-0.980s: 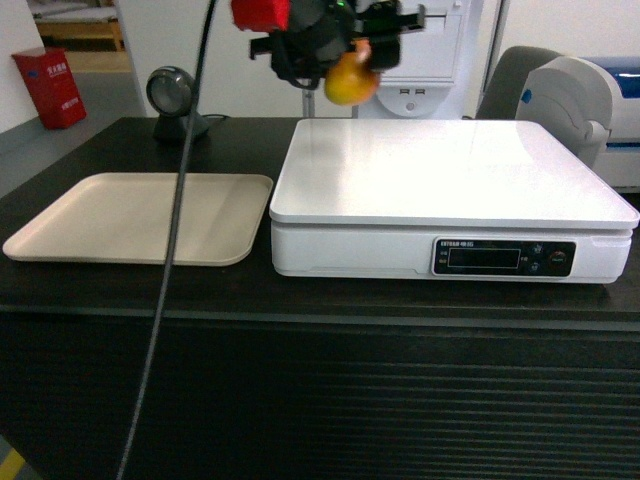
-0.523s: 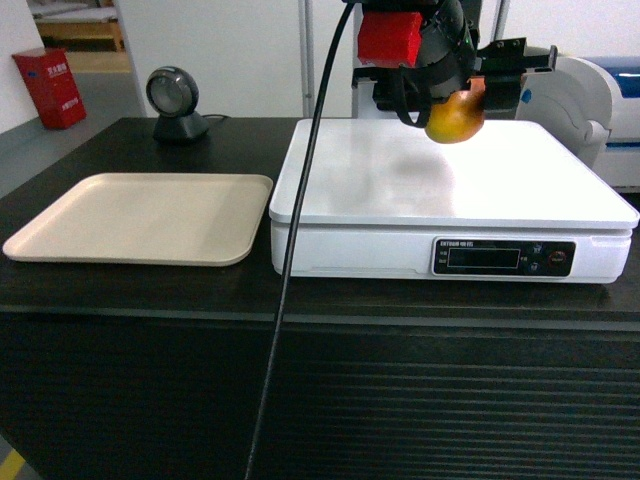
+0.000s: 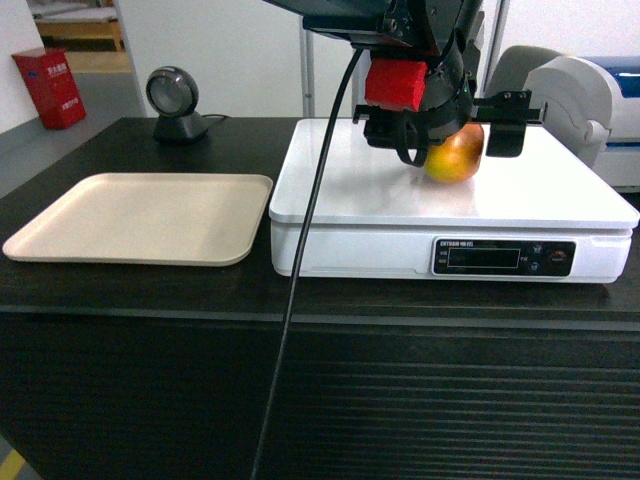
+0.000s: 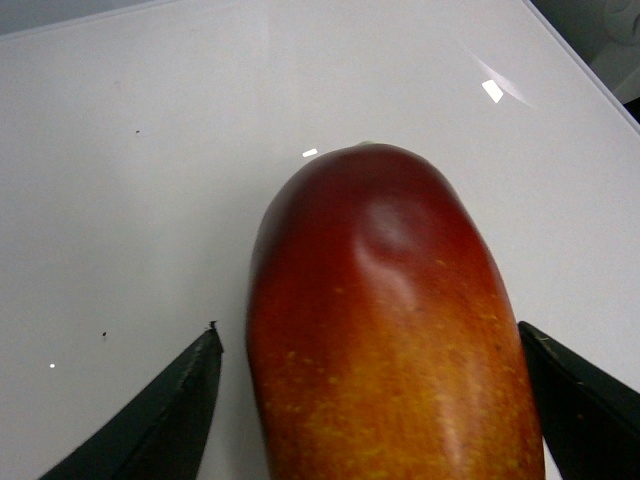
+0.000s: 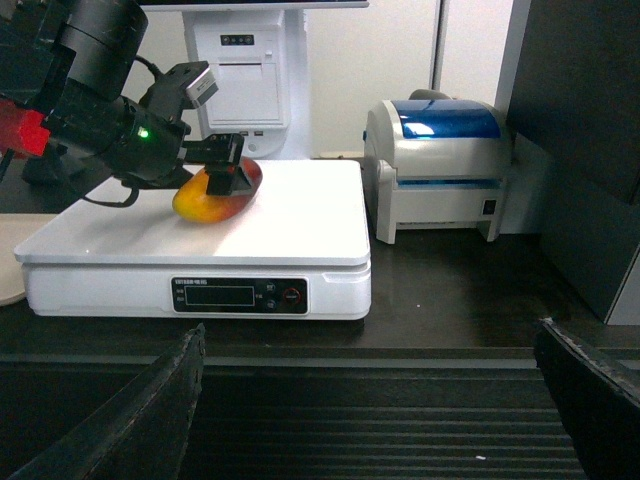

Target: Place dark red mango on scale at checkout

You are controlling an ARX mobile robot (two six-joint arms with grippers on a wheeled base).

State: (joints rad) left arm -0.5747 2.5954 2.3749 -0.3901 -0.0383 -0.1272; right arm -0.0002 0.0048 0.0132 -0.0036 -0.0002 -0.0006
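Scale [image 3: 450,195] sits on checkout [image 3: 300,300], its black display facing front. Dark red mango [image 3: 455,155] lies on the scale's white platform, toward the back, right of centre. Left gripper [image 3: 440,125] straddles the mango; in the left wrist view the black fingers [image 4: 165,415] stand apart on either side of the fruit with a sliver of white platform showing between, so jaws open, not pinching. Right gripper [image 5: 370,400] hangs in front of the scale, off to the right, jaws wide apart, empty. Beige tray [image 3: 140,217] lies left of the scale.
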